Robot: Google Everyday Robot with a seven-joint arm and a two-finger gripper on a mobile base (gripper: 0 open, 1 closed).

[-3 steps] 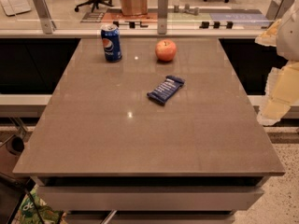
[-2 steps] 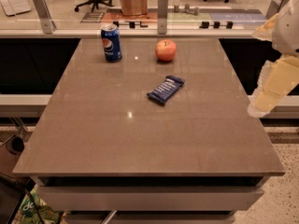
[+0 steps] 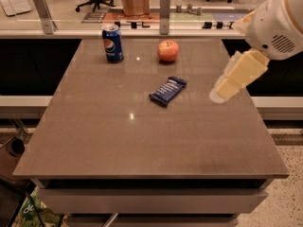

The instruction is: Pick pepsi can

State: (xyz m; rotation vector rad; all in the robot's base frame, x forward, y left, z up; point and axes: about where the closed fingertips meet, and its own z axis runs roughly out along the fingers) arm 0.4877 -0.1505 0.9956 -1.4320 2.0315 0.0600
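**Looking at a can, an apple and a robot gripper**

Seeing the pepsi can [image 3: 112, 43] standing upright near the far left corner of the worktop [image 3: 94, 141], close to the far edge. Noticing its blue side, its silver top and its round red, white and blue mark. Finding nothing touching it — just standing there by itself.

Spotting a red apple [image 3: 168, 51] sitting to the right of the can, also near the far edge, with a gap between the two. Seeing a flat dark-blue snack bar [image 3: 167, 91] lying near the middle of the worktop, turned slantwise, nearer to the apple than to the can and touching neither.

Finding the gripper [image 3: 226, 88] hanging in the air by the right edge of the worktop, pointing down and to the left. Seeing it as a pale yellow shape coming off the round white arm [image 3: 274, 25] up by the far right corner. Seeing that it is wide open, with nothing in it. Seeing it well apart from the pepsi can — with the apple and the snack bar lying in the space between.
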